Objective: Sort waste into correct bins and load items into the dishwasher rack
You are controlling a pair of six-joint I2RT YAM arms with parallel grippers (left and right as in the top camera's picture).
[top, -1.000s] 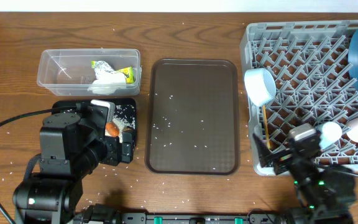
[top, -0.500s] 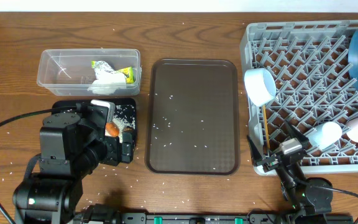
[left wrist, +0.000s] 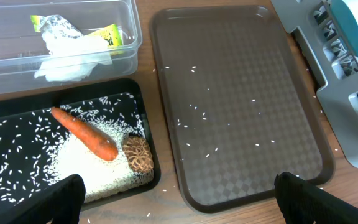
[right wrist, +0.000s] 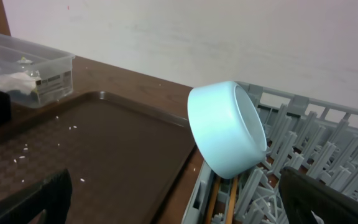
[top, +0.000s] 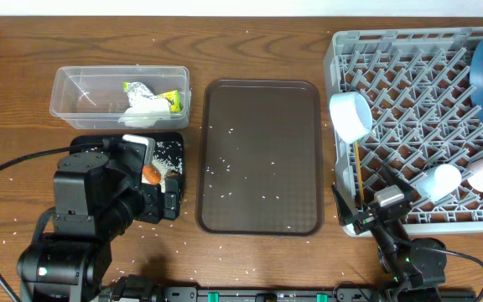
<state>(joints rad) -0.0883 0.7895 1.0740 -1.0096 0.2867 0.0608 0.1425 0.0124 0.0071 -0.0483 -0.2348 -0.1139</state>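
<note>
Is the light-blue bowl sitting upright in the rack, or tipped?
Tipped on its side. The light-blue bowl leans among the pegs at the edge of the dishwasher rack, its opening facing sideways.

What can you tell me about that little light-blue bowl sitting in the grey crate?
The small light-blue bowl is round, smooth and glossy, like glazed ceramic or plastic, with straight sides. It looks whole and clean. It is tipped on its side, so its opening faces sideways rather than up. It leans among the upright pegs at the edge of the grey rack nearest the brown tray. Thin wooden chopsticks lie just below it, but whether they touch it is unclear. Neither gripper holds it.
</note>
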